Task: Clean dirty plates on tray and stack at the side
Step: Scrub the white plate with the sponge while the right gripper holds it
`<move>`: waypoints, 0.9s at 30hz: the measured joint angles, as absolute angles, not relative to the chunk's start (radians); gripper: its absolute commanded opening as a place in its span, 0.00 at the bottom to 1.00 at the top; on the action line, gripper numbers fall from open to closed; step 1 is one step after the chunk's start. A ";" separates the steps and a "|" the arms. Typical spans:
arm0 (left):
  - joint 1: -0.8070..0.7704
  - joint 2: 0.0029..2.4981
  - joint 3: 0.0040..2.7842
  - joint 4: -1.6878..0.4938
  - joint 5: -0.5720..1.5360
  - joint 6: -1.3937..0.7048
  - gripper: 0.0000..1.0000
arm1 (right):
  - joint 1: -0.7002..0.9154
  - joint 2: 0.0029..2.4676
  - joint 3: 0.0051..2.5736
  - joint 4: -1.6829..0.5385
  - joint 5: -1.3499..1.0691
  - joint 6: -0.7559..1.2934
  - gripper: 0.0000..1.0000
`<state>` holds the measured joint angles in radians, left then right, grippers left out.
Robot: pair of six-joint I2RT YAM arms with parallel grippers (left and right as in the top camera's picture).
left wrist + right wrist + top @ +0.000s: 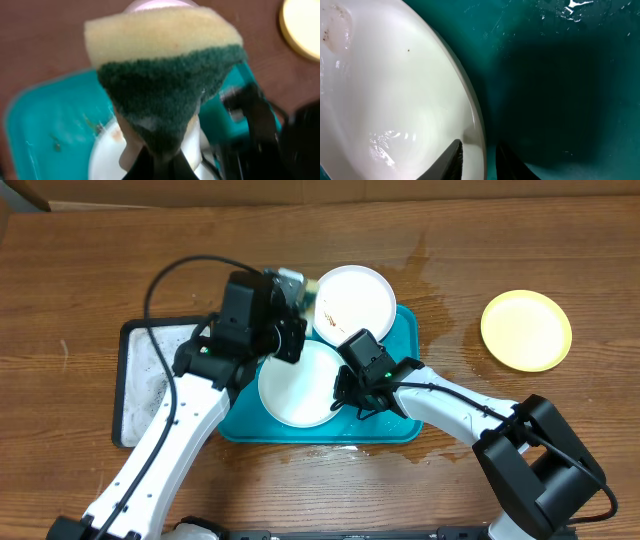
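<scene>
Wet wooden table (100, 270); left jaws clamp foam scourer (165, 85), right jaws apart astride glossy plate (395, 90) rim.

The wooden table (90, 270) carries a teal tray (404, 340), a black-rimmed tray (140, 380) and a yellow plate (526, 330)

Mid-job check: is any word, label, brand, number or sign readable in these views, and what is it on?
No readable text in any view.
The white plate at the back, white plate in front, yellow plate, teal tray, sponge and black-rimmed tray all show plain surfaces with no words, labels or numbers.
The marks on the plates are smears, not print.
</scene>
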<state>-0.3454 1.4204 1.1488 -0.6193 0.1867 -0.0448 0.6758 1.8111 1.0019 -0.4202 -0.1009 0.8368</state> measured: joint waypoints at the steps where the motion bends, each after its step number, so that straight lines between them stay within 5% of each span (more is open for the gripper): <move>1: -0.345 1.432 1.148 -0.646 0.212 -0.040 0.04 | 0.676 1.811 1.002 -0.420 -0.101 0.837 0.24; 6: -0.345 1.537 1.148 -0.703 0.312 -0.006 0.04 | 0.676 1.811 1.002 -0.421 -0.101 0.837 0.24; 11: -0.339 1.673 1.148 -0.711 0.383 0.019 0.04 | 0.676 1.811 1.002 -0.427 -0.101 0.838 0.11; 27: -0.216 1.906 1.147 -0.593 0.544 0.033 0.04 | 0.676 1.811 1.000 -0.431 -0.101 0.837 0.11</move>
<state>-0.2161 1.9057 1.1469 -0.5934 0.5438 0.0334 0.6762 1.8111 1.0000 -0.4313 -0.1009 0.8368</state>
